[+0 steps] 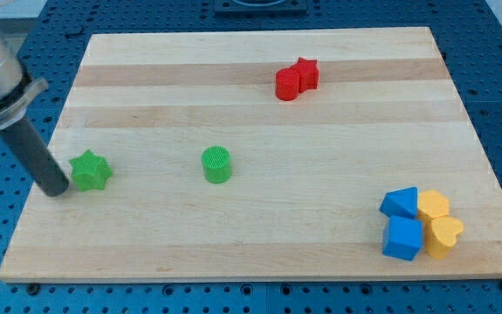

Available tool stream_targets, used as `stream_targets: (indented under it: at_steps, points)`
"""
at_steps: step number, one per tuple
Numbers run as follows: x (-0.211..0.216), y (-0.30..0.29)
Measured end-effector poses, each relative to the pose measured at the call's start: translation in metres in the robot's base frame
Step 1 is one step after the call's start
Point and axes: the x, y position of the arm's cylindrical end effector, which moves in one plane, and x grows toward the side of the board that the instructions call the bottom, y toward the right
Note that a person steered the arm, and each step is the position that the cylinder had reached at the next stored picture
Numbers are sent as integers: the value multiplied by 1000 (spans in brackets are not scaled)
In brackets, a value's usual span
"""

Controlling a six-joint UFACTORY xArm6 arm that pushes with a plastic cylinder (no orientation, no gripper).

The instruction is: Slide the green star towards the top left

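Observation:
The green star (90, 170) lies near the left edge of the wooden board (259, 105), about halfway down. My tip (57, 191) rests on the board just left of the star and slightly below it, close to it or touching its left side. The rod slants up to the view's upper left.
A green cylinder (216, 164) stands right of the star. A red cylinder (287, 85) and a red star (306, 73) touch near the top middle. Two blue blocks (401, 202) (403, 237), a yellow block (433, 206) and a yellow heart (445, 235) cluster at the bottom right.

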Motion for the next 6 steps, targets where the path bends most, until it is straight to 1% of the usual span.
stream_targets:
  at_steps: [1,2,3,5,6]
  points:
    - [24,1]
    - [16,24]
    - [-13,37]
    - [-106,37]
    - [-97,35]
